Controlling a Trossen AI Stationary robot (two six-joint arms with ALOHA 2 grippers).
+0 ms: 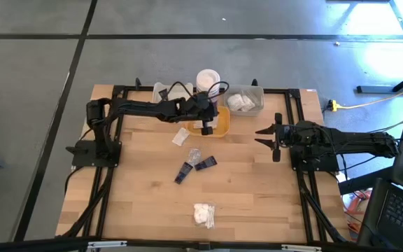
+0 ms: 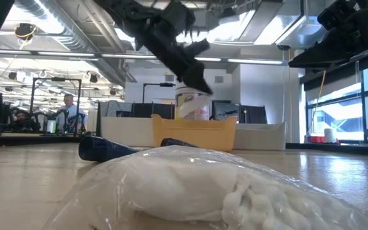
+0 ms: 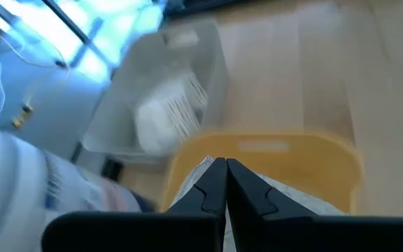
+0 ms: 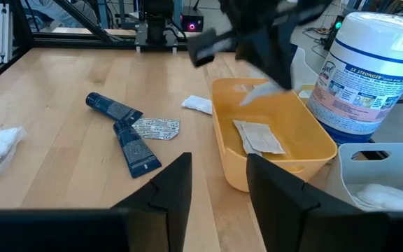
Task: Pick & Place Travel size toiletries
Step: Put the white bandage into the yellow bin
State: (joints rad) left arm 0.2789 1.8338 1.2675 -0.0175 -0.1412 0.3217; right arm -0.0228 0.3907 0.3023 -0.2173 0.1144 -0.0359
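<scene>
My left gripper (image 1: 207, 128) hangs over the yellow tray (image 1: 221, 124), shut on a pale flat sachet (image 4: 256, 92). A beige sachet (image 4: 257, 136) lies flat on the tray's floor. On the table near the tray lie a white sachet (image 1: 180, 136), a silvery sachet (image 1: 194, 154) and two dark tubes (image 1: 193, 168). A clear-wrapped white fluffy piece (image 1: 203, 214) lies toward the near edge. My right gripper (image 1: 268, 136) waits open at the table's right, with nothing between its fingers. My left gripper pinches the sachet between its two shut fingers (image 3: 215, 185); the sachet's edge (image 3: 203, 166) shows beside the fingertips. The fingers slant down from the table's left. The sachet hangs tilted below them, clear of the tray floor.
A grey tray (image 1: 245, 100) with white fluffy pieces stands at the far edge, right of a white jar with a label (image 1: 208, 79). A white tray (image 1: 161, 91) stands to the jar's left. Bare wood lies between the items and my right arm.
</scene>
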